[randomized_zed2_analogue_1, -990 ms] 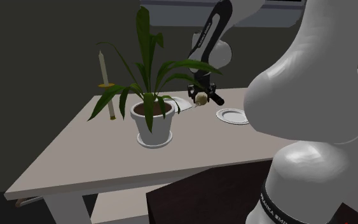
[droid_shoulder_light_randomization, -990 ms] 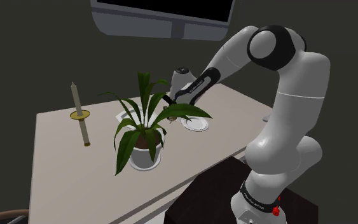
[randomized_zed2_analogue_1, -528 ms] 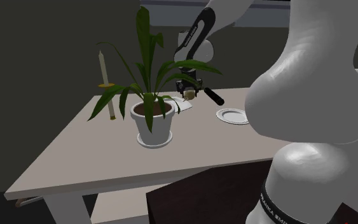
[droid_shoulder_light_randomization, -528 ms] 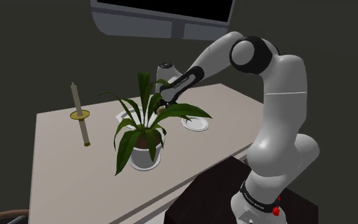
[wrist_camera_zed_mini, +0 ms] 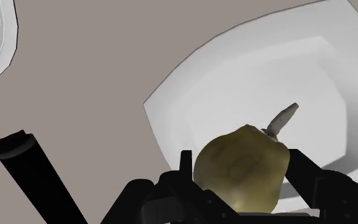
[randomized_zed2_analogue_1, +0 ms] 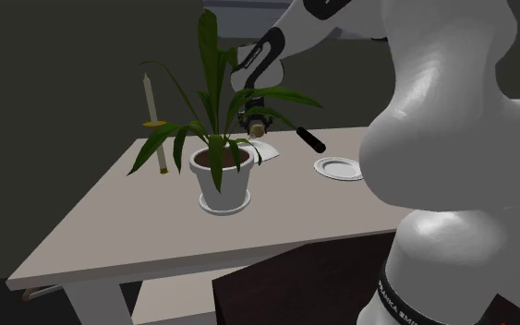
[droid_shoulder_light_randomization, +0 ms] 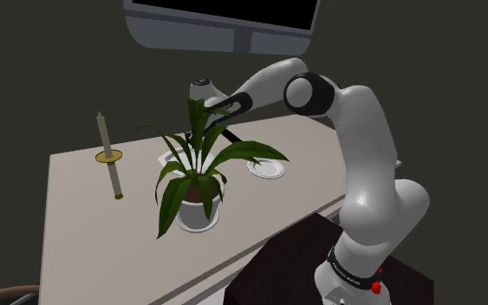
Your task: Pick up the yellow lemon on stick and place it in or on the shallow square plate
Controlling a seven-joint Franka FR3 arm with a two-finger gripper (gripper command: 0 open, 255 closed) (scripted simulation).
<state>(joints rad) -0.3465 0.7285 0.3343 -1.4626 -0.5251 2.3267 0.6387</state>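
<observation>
Leaves [randomized_zed2_analogue_1: 213, 55] partly screen gripper [randomized_zed2_analogue_1: 254, 122]; plate [wrist_camera_zed_mini: 234, 83] cut off at wrist view's edge. Arm [droid_shoulder_light_randomization: 359, 156] stretched far over table [droid_shoulder_light_randomization: 86, 225], gripper clasping lemon [wrist_camera_zed_mini: 241, 168] above plate.

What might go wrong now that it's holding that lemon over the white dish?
1. The lemon hangs in the gripper above the square plate, not on it. Being round, it may bounce or roll over the shallow rim if released from here.
2. The arm reaches in behind the plant's leaves; lowering could snag one and nudge the pot.
3. A black rod lies beside the plate and might get bumped.
</observation>
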